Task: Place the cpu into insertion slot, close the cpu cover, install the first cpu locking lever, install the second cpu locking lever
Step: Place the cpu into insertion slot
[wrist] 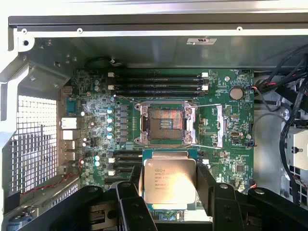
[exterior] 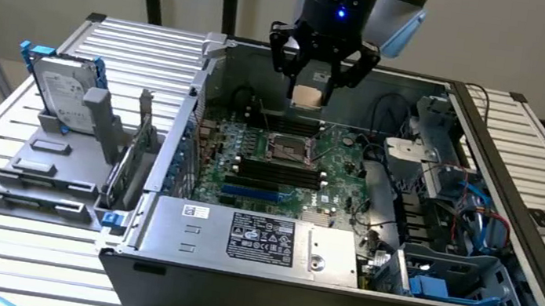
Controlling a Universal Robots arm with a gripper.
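Observation:
My gripper (exterior: 309, 88) hangs above the open computer case, shut on the cpu (exterior: 307, 96), a pale tan-silver square chip. In the wrist view the cpu (wrist: 169, 180) lies flat between the two black fingers (wrist: 129, 195), label side up. The gripper (wrist: 169, 191) sits just short of the insertion slot (wrist: 166, 124), a black square socket with a silvery rim on the green board, uncovered, with its contact field showing. The cpu cover (wrist: 221, 126) stands swung open at the socket's side. Two thin wire levers (wrist: 207, 106) are raised off the socket. In the exterior view the insertion slot (exterior: 289, 149) lies below the gripper.
Long black memory slots (exterior: 272, 173) lie beside the socket. A grey power supply (exterior: 261, 239) fills the case's near side. Cables and a drive cage (exterior: 464, 226) crowd the exterior view's right. A hard drive (exterior: 62, 90) stands on a bracket outside, at the exterior view's left.

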